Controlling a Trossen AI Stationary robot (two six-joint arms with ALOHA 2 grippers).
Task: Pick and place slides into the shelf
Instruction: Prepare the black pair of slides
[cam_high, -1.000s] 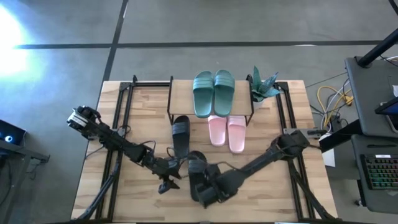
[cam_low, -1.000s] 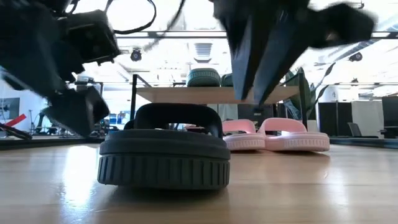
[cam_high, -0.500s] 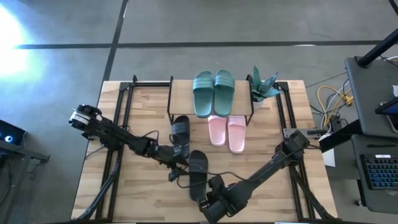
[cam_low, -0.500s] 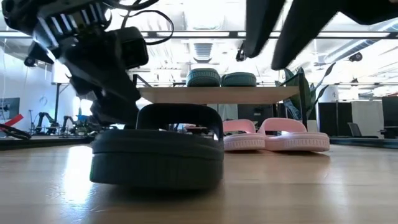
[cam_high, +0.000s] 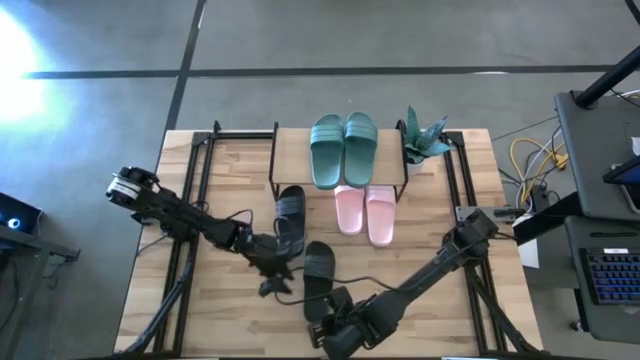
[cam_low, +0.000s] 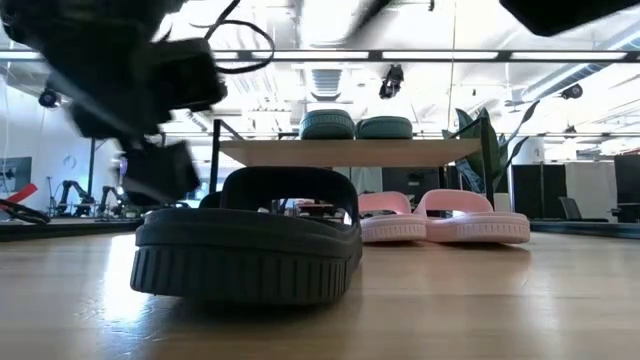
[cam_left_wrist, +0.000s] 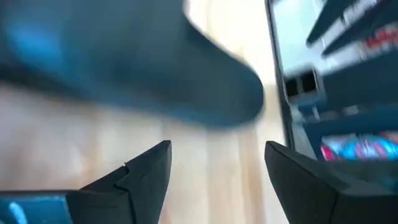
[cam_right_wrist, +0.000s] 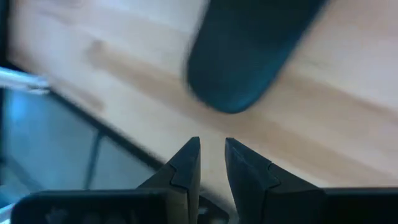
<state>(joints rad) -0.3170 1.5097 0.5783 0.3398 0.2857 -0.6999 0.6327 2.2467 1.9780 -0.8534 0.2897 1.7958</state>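
Black rubber slide sandal (cam_high: 318, 266) lies loose nearest us, well short of low wooden shelf (cam_high: 338, 182) | our left gripper (cam_high: 270, 287) beside it, part open, empty | right gripper (cam_high: 318, 332) near-closed, empty | we should grasp strap squarely, then carry shelfward.

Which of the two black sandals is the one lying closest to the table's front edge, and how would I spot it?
Start at the small wooden shelf holding the green pair, with the pink pair under its front edge. Left of the pink pair lies one black slide; the other black slide lies nearer the table's front edge, between the two robot arms. It alone lies well clear of the shelf.
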